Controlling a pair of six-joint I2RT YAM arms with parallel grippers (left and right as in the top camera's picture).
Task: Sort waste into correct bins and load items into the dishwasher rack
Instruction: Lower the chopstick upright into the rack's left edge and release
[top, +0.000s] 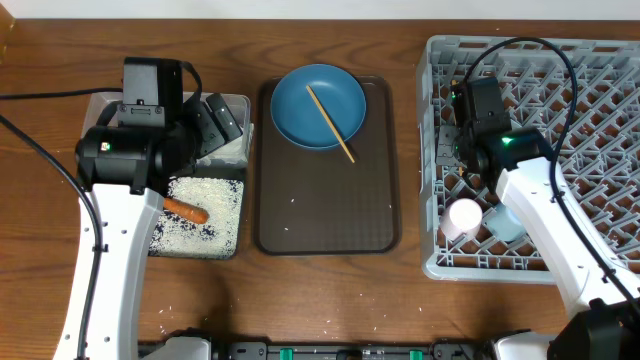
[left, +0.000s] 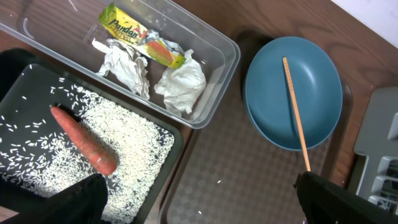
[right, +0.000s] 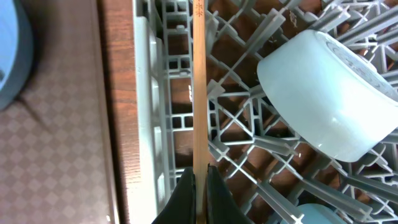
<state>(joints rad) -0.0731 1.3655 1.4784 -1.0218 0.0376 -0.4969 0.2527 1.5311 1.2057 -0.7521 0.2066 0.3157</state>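
Note:
The grey dishwasher rack (top: 600, 100) fills the right side. Over its left part my right gripper (right: 200, 186) is shut on a wooden chopstick (right: 199, 81), which lies along the rack's left wall. A pinkish-white cup (top: 463, 217) and a light blue cup (top: 505, 222) lie in the rack's front left corner. The blue plate (top: 320, 105) sits on the brown tray (top: 325, 215) with a second chopstick (top: 330, 122) across it. My left gripper (left: 199, 205) hangs open above the black tray's edge, holding nothing. Carrot (left: 84, 140) and rice (left: 130, 149) lie in the black tray (top: 230, 245).
The clear tub (left: 217, 68) behind the black tray holds a yellow-green wrapper (left: 140, 38), crumpled foil (left: 124, 65) and white paper (left: 183, 84). A few rice grains lie on the brown tray and on the table's front left. The left arm covers part of both bins from above.

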